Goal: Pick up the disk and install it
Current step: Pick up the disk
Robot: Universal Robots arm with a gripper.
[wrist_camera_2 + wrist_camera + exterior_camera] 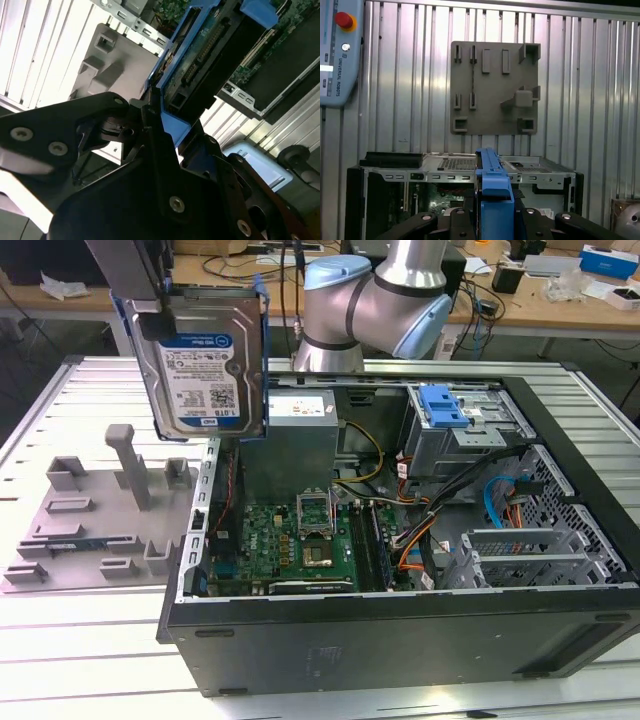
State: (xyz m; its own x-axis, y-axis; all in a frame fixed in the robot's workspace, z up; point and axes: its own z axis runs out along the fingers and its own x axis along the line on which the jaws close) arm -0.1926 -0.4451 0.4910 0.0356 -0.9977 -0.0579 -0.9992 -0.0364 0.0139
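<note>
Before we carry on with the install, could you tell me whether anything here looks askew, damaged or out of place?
Nothing stands out. The tool holds the disk by its blue bracket, on edge and slightly tilted, in the air by the open computer case. I see no damage or spill.

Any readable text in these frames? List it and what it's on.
disk label: several lines of print, too small to quote reliably.
teach pendant: one line of lettering along its side, "UNIVERSAL ROBOTS".
power supply sticker: print unreadable.
motherboard: markings unreadable.
grey fixture plate: no text.
</note>
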